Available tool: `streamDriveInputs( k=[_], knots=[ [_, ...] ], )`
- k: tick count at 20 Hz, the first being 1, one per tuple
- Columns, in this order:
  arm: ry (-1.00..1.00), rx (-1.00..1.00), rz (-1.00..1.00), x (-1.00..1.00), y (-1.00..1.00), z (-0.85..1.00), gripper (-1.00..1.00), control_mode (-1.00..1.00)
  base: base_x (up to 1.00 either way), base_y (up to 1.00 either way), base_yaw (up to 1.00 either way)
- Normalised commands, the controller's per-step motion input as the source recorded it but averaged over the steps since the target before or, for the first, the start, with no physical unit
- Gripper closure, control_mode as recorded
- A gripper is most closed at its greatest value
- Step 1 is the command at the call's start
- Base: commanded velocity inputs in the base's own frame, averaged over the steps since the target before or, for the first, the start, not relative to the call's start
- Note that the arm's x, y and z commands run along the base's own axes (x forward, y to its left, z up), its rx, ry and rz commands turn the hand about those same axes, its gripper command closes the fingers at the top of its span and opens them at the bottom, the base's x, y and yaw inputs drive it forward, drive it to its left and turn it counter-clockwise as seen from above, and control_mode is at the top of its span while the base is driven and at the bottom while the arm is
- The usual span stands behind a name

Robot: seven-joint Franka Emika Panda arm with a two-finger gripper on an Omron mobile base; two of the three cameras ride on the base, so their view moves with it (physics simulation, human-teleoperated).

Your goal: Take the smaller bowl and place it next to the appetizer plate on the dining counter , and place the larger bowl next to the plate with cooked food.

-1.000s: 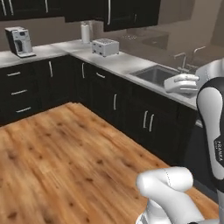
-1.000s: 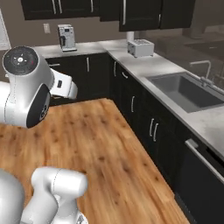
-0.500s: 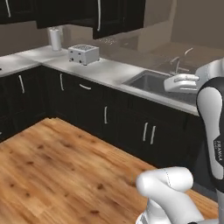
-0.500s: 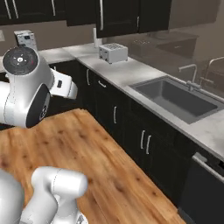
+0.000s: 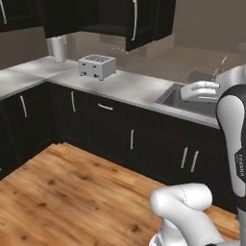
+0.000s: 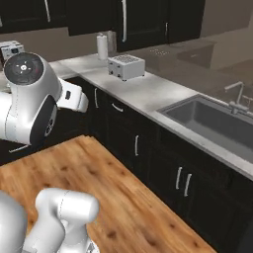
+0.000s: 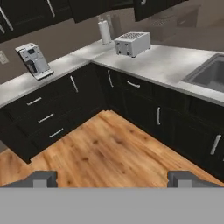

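Swinging with the base, your cameras have carried the whole kitchen across the frame over the last second: the toaster has slid from the top centre toward the upper left of the left base view, and the sink has stayed at right. That is the base turning, not the things moving. It means you are in transit, still hunting for the bowls and the dining counter; no bowl or plate is in sight yet, so I cannot tell you where they stand.

Largest first: the wooden floor fills the lower half of the hand view. The grey bench runs over black cabinets. The sink sits at right in the right base view. The toaster comes next, then the coffee machine at upper left of the hand view, then the paper towel roll.

Your pincer is spread wide and holds nothing. Nothing blocks it now; the cabinets are near.
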Motion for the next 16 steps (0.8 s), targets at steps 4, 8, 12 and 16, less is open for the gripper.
streamDriveInputs(
  k=[4, 8, 12, 16],
  knots=[
    [0.0, 0.0, 0.0, 0.0, 0.0, 0.0, -1.0, 1.0, 0.71, 0.83, -0.26],
    [0.0, 0.0, 0.0, 0.0, 0.0, 0.0, -1.0, 1.0, 0.67, 0.63, -0.26],
    [0.0, 0.0, 0.0, 0.0, 0.0, 0.0, -1.0, 1.0, 0.63, 0.55, -0.27],
    [0.0, 0.0, 0.0, 0.0, 0.0, 0.0, -1.0, 1.0, 0.68, 0.52, -0.29]
  ],
)
